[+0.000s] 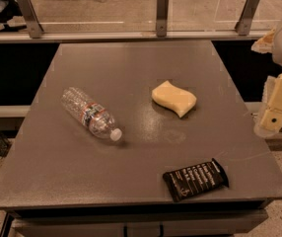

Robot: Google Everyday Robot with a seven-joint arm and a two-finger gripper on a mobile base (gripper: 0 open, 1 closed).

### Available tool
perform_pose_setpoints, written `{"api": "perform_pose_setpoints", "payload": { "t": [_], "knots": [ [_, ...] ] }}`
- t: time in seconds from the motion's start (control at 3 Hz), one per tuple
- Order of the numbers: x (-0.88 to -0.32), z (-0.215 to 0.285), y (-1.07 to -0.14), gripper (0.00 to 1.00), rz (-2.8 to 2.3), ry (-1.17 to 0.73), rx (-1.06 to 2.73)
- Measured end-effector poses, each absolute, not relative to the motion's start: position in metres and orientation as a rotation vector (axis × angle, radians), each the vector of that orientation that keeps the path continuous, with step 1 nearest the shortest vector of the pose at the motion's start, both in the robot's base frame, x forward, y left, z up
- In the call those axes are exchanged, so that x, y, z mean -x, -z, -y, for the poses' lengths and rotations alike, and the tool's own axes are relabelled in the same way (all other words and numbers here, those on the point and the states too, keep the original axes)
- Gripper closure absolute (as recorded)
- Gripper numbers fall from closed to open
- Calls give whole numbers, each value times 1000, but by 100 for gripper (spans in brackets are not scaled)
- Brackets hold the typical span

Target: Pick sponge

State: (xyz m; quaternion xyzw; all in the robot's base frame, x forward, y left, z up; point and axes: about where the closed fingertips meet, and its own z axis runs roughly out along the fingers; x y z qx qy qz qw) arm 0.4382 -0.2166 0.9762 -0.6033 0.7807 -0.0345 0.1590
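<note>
The sponge (174, 98) is a pale yellow foam block with wavy sides. It lies flat on the grey table (131, 68), right of the middle. My gripper (275, 113) hangs at the right edge of the view, beyond the table's right side. It is to the right of the sponge, well apart from it, and it touches nothing.
A clear plastic bottle (90, 113) with a white cap lies on its side left of the sponge. A flat black packet (195, 179) with white print lies near the table's front right edge. A glass rail with metal posts (162, 13) runs behind the table.
</note>
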Motion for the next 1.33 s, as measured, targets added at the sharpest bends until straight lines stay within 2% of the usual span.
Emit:
{"api": "perform_pose_setpoints", "payload": {
  "t": [0.33,1.33],
  "knots": [
    [-447,205,-973,0,-2227,118,1733],
    [-515,101,-900,0,-2204,21,1844]
  ]
}}
